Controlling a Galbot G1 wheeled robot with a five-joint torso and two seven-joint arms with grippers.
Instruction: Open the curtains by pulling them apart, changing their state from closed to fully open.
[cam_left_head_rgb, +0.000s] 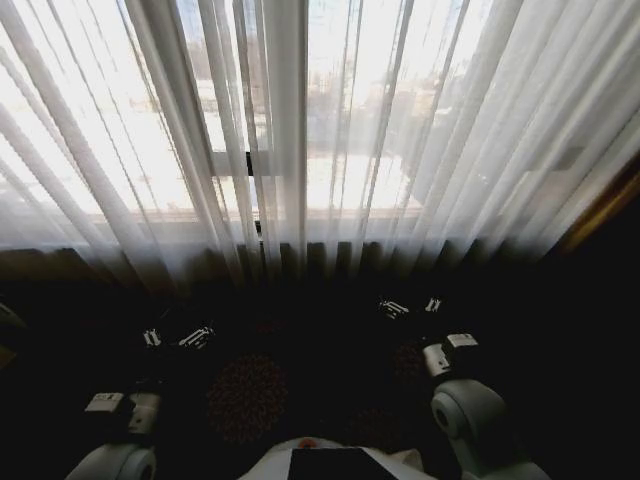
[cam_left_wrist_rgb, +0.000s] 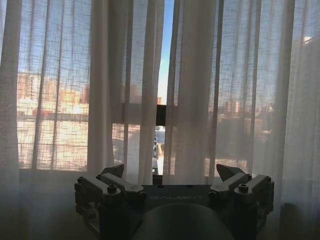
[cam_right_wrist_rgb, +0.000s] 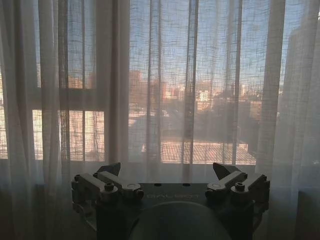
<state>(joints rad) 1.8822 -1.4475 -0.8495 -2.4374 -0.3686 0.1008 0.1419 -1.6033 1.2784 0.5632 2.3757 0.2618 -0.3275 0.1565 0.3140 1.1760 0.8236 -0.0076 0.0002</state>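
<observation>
Nearest, low in the head view, the robot's two arms rise from the dark floor area toward the window. The left hand (cam_left_head_rgb: 178, 338) sits on the left and the right hand (cam_left_head_rgb: 410, 308) on the right, a little farther forward, well apart from each other. In the left wrist view the left hand (cam_left_wrist_rgb: 170, 176) has its fingers (cam_left_wrist_rgb: 116, 181) spread wide and released, with nothing between them; it stops short of the fabric and faces the spot where the two panels meet. The right hand (cam_right_wrist_rgb: 167, 172) is likewise spread and released, its fingers (cam_right_wrist_rgb: 226, 179) holding nothing, pointed at unbroken fabric. Beyond both hands hang the curtains (cam_left_head_rgb: 420, 140), sheer white panels in long vertical pleats that cover the window from left to right and reach down into the dark below. They are almost closed: a narrow slit (cam_left_wrist_rgb: 162, 75) stays between the two panels, showing a strip of blue sky. Farther off, through the weave, the window frame (cam_left_head_rgb: 250, 163) and sunlit buildings (cam_right_wrist_rgb: 200, 95) show faintly.
</observation>
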